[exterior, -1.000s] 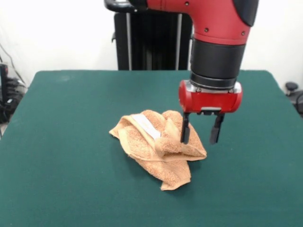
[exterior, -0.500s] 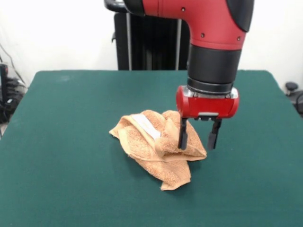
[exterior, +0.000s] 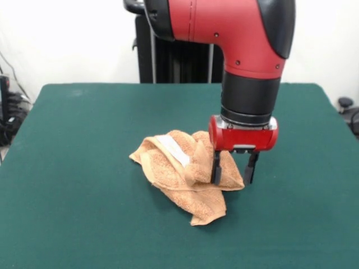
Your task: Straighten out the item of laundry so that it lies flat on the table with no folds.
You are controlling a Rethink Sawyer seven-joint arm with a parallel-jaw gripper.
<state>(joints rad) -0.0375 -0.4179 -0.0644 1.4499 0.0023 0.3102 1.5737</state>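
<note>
Your towel (exterior: 188, 174) sits crumpled in a heap a little in front of the middle of the green tabletop (exterior: 67, 168), folded over itself with its white label (exterior: 174, 149) showing on top. The claw (exterior: 231, 168) hangs with its jaws parted, astride the heap's edge nearest the picture's right, gripping nothing. You look to be at the grasp step: the next move calls for dropping lower, closing on that edge, then drawing it outward to open the folds.
</note>
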